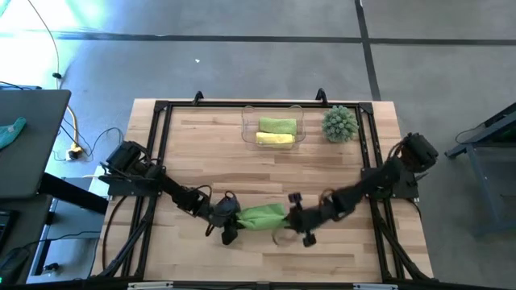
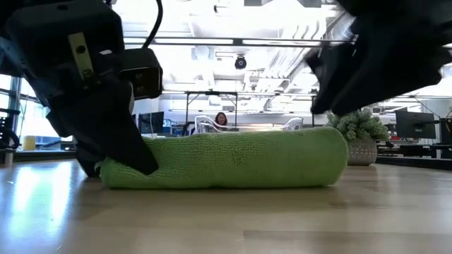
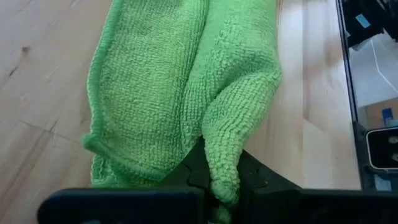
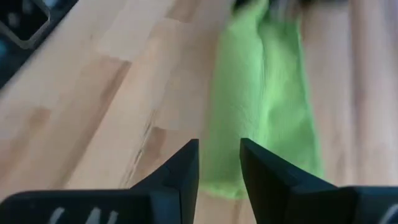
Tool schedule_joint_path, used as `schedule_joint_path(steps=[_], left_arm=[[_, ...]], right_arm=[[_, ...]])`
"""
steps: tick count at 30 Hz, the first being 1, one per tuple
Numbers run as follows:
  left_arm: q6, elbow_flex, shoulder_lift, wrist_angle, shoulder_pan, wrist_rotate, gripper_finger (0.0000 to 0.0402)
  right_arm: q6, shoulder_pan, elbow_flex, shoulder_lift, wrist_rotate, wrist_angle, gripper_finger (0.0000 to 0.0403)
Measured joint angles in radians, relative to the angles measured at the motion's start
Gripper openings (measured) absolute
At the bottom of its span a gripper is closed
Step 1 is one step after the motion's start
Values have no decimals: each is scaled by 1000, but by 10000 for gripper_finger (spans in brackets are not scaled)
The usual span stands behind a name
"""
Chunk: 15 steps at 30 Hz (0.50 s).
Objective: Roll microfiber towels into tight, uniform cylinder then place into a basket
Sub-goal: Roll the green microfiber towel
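A lime green microfiber towel, rolled into a long cylinder, lies on its side on the wooden table near the near edge. My left gripper is shut on the roll's left end. My right gripper is open and raised clear above the roll's right end, touching nothing. The clear basket stands at the far middle, with a rolled green towel and a rolled yellow towel lying in it. My left gripper pinches a raised fold at the green roll's left end between its two fingers. The fingers slant down at it from the table's left side, along the roll. The roll lies along its whole length on the table.
A spiky green ball-shaped plant in a small pot stands at the far right, beside the basket. A black frame runs along the table's edges. Bare wood lies between the roll and the basket.
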Motion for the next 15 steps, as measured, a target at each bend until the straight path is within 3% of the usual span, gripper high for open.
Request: schedule_joint_path(steps=[2, 5, 8, 15], left_arm=[[-5, 0, -1, 1, 3, 13, 14], [-6, 6, -1, -3, 3, 19, 14], [-16, 6, -2, -6, 3, 19, 14], [-27, 7, -3, -3, 3, 18, 15]], right_arm=[[-108, 58, 1, 17, 116, 65, 110], [-215, 117, 2, 44, 205, 126, 110], [-271, 134, 2, 68, 211, 154, 110], [-198, 104, 2, 114, 210, 160, 113]])
